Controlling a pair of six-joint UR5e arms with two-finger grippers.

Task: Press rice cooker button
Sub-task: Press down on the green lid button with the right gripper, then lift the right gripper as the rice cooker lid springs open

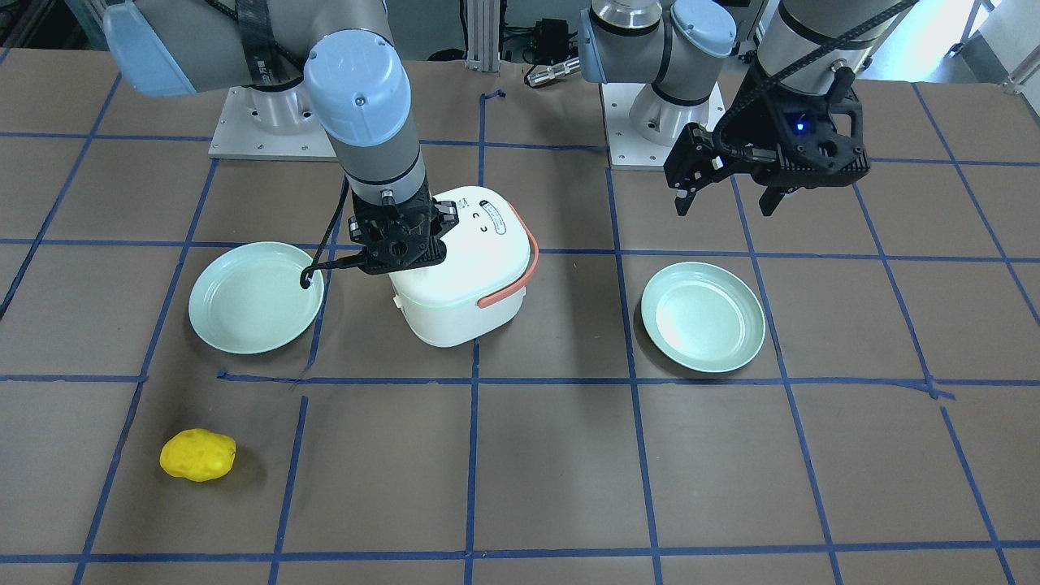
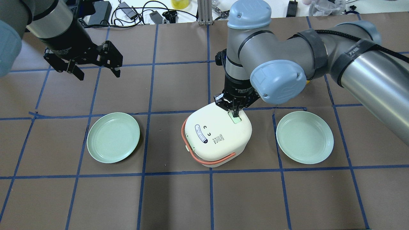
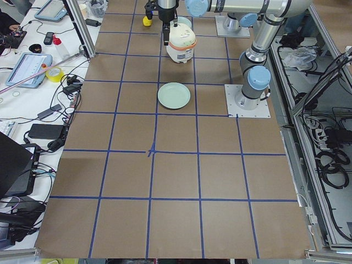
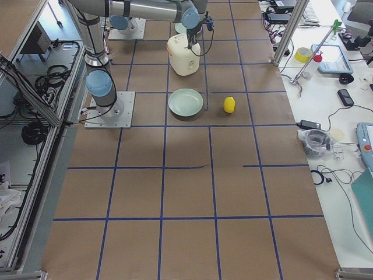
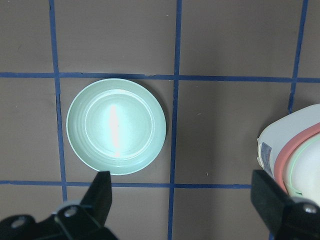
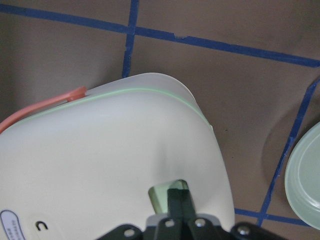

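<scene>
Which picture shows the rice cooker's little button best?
The right wrist view: the button is close up, under the right pincer. Overhead shows it small; in front the pincer hides it; side views are too far.

The right arm (image 2: 367, 73) and left arm (image 2: 48, 14) are silver-grey tubes with round pale blue joint caps (image 2: 276, 81) showing small screws. A black ribbed cable (image 2: 335, 31) lies along the right arm under black bands (image 2: 353, 54) with white lettering. The left tool (image 1: 725, 201) is black with a blue light (image 1: 800, 126).
</scene>
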